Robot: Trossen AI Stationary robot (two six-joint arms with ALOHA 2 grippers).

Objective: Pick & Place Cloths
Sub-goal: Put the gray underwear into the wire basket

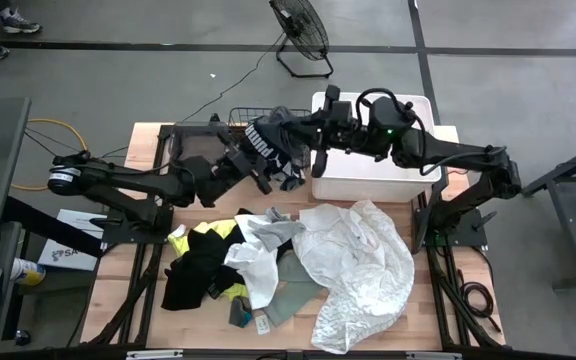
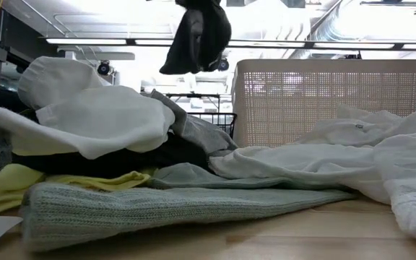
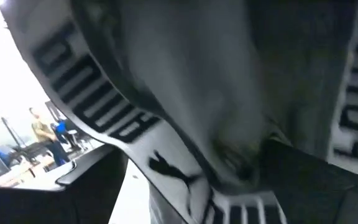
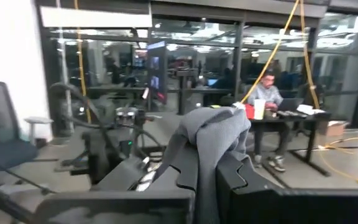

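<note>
Just beside the white plastic tub [image 1: 368, 180], on its side toward the black wire basket [image 1: 238, 118], both arms meet in the air above the table's far edge. The right arm reaches across the tub's top with its wrist level, and the right gripper [image 1: 320, 135] is clenched on a grey and black garment with white lettering [image 1: 273, 150], a fold of grey fabric pinched between its fingers. The left arm stretches from the table's other side toward the tub, its left gripper [image 1: 251, 165] spread wide right at the side of the hanging garment, whose lettered band fills its wrist view. The other cloths [image 1: 298, 260] lie heaped on the wooden table [image 1: 138, 160], nearer than the tub, the large sheer white one [image 1: 358, 265] directly in front of it.
</note>
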